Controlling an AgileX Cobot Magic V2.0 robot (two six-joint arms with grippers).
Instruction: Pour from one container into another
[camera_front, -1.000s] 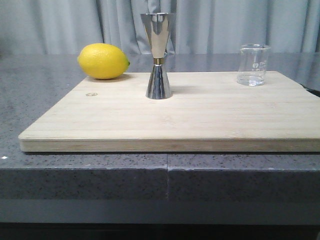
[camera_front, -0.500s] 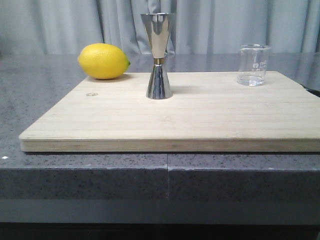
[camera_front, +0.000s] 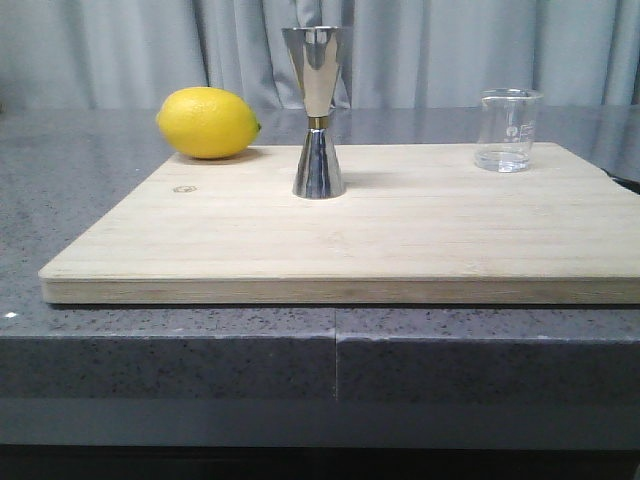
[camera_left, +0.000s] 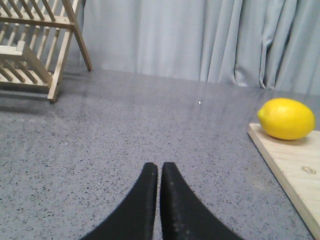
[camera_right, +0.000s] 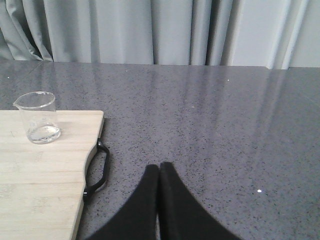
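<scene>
L gripper (camera_left: 160, 172) & R gripper (camera_right: 159, 172) clenched empty, low over counter (camera_right: 225, 125), off board (camera_front: 400, 230).

My small clear glass beaker (camera_front: 508, 130) stands upright at the far right of the wooden board (camera_front: 400, 230), its pouring lip and faint white markings showing, with what may be a little clear liquid at the bottom. My tall steel jigger (camera_front: 318, 110) stands upright near the board's far middle, well apart from it, gold at its narrow waist

Left gripper (camera_left: 160, 172) and right gripper (camera_right: 159, 175) each show two matte black, step-edged jaws tapering to narrow squared-off tips.
</scene>
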